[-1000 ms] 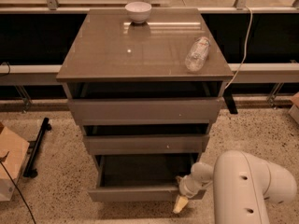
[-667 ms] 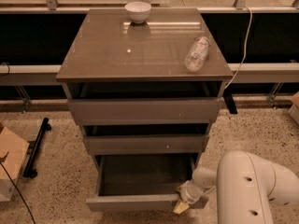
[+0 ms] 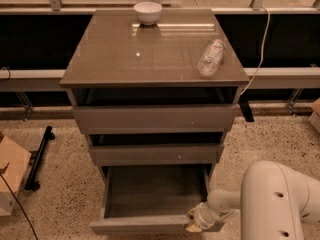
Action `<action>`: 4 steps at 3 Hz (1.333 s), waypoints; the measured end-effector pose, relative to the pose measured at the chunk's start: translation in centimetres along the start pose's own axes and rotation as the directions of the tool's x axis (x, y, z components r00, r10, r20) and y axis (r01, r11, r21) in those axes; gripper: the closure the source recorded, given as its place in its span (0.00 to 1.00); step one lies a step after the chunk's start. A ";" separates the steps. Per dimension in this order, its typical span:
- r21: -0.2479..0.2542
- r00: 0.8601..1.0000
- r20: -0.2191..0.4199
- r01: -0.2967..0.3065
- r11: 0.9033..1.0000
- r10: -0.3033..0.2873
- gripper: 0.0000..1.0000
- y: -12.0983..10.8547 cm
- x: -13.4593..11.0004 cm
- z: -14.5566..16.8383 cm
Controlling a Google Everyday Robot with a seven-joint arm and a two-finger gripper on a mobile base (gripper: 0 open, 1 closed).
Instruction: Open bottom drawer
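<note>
The bottom drawer (image 3: 150, 194) of the taupe-grey cabinet stands pulled far out toward me, its dark empty inside showing and its front panel (image 3: 140, 226) near the lower edge of the view. My gripper (image 3: 192, 223) is at the right end of that front panel, touching its top edge. The white arm (image 3: 280, 204) reaches in from the lower right. The middle drawer (image 3: 155, 155) and the top drawer (image 3: 152, 118) sit above it, each pushed further back.
A white bowl (image 3: 148, 12) stands at the back of the cabinet top (image 3: 150, 54). A clear plastic bottle (image 3: 210, 58) lies on its right side. A cardboard box (image 3: 11, 176) and a black bar (image 3: 39, 156) lie on the speckled floor at left. A white cable (image 3: 257, 59) hangs at right.
The bottom drawer has slid further out toward me, and my gripper has moved toward me with its front panel. The other drawers and objects on top have not moved.
</note>
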State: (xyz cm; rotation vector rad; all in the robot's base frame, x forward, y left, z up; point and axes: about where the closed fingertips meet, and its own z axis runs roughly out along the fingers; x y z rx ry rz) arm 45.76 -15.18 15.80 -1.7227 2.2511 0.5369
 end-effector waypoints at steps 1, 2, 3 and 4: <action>0.000 1.000 0.000 0.000 1.000 0.000 0.40 -0.1 0.0 0.0; -0.035 0.997 0.049 -0.058 0.998 0.060 0.17 3.0 -0.1 1.0; -0.035 0.997 0.049 -0.058 0.998 0.060 0.00 2.8 -0.2 0.9; -0.035 0.997 0.049 -0.058 0.998 0.060 0.00 2.8 -0.2 0.9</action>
